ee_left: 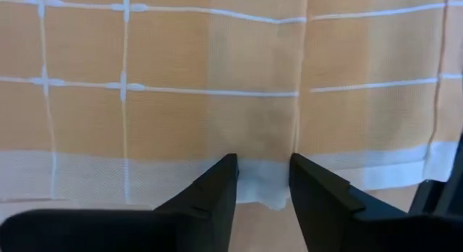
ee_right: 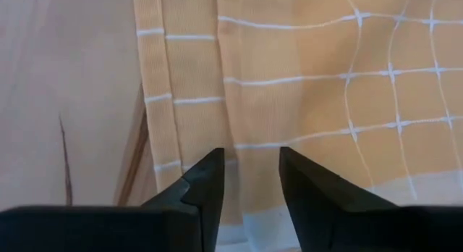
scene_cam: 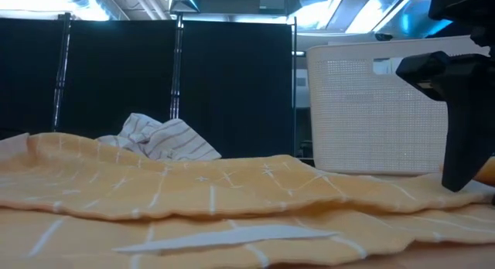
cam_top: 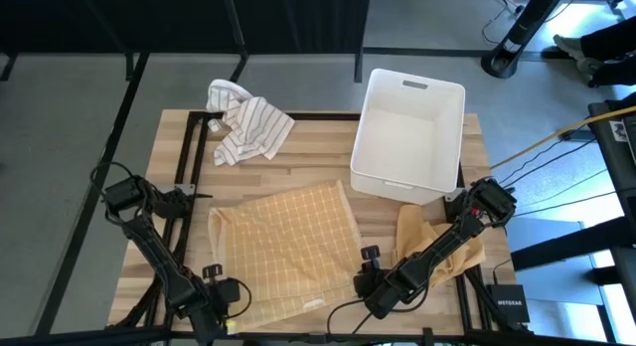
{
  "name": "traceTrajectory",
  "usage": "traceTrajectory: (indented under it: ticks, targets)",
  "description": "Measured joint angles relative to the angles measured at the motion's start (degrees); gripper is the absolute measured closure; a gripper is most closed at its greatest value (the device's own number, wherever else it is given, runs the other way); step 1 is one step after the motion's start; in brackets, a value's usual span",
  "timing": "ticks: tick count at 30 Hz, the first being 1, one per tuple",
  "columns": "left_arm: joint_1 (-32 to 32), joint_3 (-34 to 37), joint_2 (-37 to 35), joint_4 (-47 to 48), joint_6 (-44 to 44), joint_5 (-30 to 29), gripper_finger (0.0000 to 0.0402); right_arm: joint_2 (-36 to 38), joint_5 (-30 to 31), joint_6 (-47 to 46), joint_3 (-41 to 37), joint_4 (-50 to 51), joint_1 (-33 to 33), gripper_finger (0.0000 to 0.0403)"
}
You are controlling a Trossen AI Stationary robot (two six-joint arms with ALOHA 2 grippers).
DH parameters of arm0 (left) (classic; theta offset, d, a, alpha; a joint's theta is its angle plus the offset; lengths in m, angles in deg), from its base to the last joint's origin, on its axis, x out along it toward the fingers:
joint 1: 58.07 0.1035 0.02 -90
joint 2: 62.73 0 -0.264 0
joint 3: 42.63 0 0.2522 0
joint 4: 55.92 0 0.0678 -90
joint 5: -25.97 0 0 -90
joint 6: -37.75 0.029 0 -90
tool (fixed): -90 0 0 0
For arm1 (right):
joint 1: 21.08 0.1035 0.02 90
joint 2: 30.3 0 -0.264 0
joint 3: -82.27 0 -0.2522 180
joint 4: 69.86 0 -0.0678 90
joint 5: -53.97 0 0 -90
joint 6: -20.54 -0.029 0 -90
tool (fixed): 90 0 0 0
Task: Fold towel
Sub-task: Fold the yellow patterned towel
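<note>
Towel [cam_top: 288,247] lay spread at lower centre of the table [cam_top: 328,127]. My left gripper [ee_left: 262,181] and right gripper [ee_right: 251,178] stood parted over its near hem, positioned for corner pickup.

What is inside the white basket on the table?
In the high view the white basket shows only its bare white floor and walls; nothing lies in it. The low view sees just its outer wall, so the inside is hidden there.

towel [cam_top: 288,242] mid-table, bin [cam_top: 409,135] behind right, striped cloth [cam_top: 246,124] behind left
</note>
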Motion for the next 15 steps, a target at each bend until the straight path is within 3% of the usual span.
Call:
traceTrajectory:
  ticks: [7, 11, 15]
  targets:
    - [0.0, 0.0, -0.11, 1.33, 0.21, 0.86, 0.035, 0.0, 0.44, 2.02, 0.0, 0.01, 0.0, 0.0344]
    - [0.0, 0.0, -1.15, 7.18, 1.47, 3.41, 0.0389, 0.02, 1.08, 3.19, 0.0, -0.16, 0.0, 0.0392]
    - [0.02, 0.0, -2.39, 10.85, 1.5, 3.12, 0.0398, 0.02, 4.15, 2.76, 0.0, -0.19, 0.0, 0.0392]
